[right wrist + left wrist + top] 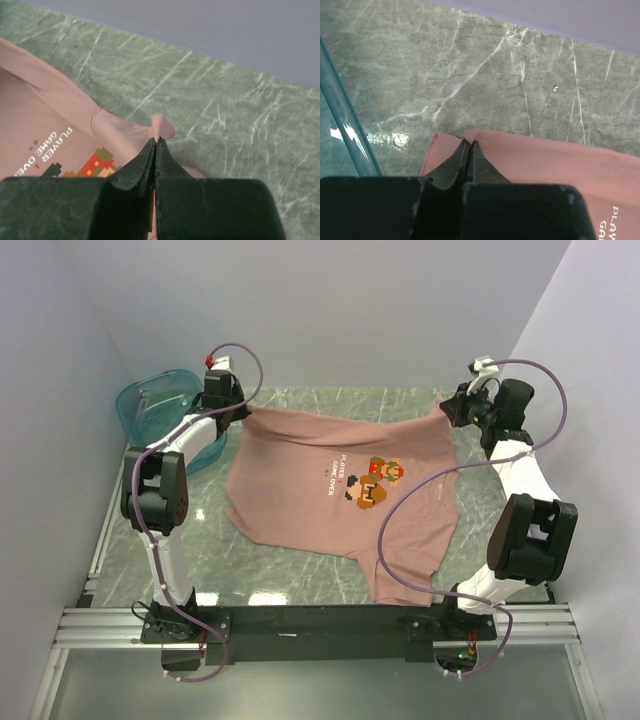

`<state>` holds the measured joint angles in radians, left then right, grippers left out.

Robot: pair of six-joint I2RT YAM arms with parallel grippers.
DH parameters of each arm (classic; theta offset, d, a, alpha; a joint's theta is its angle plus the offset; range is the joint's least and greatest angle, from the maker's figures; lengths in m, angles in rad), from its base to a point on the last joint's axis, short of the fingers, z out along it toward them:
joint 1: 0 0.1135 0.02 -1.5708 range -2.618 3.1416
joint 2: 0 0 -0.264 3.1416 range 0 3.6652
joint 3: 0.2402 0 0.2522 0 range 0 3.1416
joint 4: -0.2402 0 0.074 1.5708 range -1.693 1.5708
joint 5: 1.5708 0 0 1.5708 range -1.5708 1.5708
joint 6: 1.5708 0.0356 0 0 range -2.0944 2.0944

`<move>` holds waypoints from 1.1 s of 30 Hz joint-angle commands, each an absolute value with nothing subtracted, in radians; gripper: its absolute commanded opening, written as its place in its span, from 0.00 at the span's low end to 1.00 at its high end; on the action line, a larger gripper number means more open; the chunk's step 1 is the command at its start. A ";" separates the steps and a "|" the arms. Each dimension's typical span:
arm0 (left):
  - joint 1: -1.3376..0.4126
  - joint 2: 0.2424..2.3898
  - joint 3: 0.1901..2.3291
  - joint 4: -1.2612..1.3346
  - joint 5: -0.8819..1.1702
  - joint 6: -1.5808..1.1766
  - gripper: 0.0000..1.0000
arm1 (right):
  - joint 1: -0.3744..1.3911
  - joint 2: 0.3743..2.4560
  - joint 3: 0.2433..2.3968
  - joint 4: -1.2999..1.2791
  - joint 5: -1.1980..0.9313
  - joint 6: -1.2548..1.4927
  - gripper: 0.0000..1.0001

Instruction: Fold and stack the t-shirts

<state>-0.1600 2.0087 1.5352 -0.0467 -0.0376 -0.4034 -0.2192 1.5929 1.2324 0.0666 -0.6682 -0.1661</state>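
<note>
A dusty-pink t-shirt (320, 490) with an orange-brown pixel graphic and small white text lies spread on the green marble table. My left gripper (243, 412) is shut on its far left corner; the left wrist view shows the jaws pinching a raised fold of the pink t-shirt (545, 160). My right gripper (447, 410) is shut on its far right corner; in the right wrist view a tab of the pink t-shirt (161, 122) sticks out above the closed jaws. The far edge sags slackly between both grippers. The near part of the shirt rests on the table.
A translucent teal plastic tub (160, 400) stands at the back left, right beside my left arm; its wall (342, 125) fills the left edge of the left wrist view. Lilac walls close in the table on three sides. A purple cable loops over the shirt's right half.
</note>
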 commanded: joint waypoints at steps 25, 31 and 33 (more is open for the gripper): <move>-0.124 1.847 1.411 0.014 -0.009 -0.337 0.00 | -0.241 1.362 1.014 0.046 -0.741 -0.229 0.00; -0.123 1.862 1.419 0.003 -0.008 -0.336 0.00 | -0.241 1.316 0.956 0.014 -0.736 -0.264 0.00; -0.123 1.865 1.416 0.003 0.006 -0.336 0.00 | -0.241 1.312 0.937 0.006 -0.733 -0.276 0.00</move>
<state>-0.1295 1.8656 1.3750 -0.0093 -0.0181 -0.3557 -0.2337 1.3476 0.9600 0.0151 -0.7261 -0.2386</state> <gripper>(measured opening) 0.013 0.008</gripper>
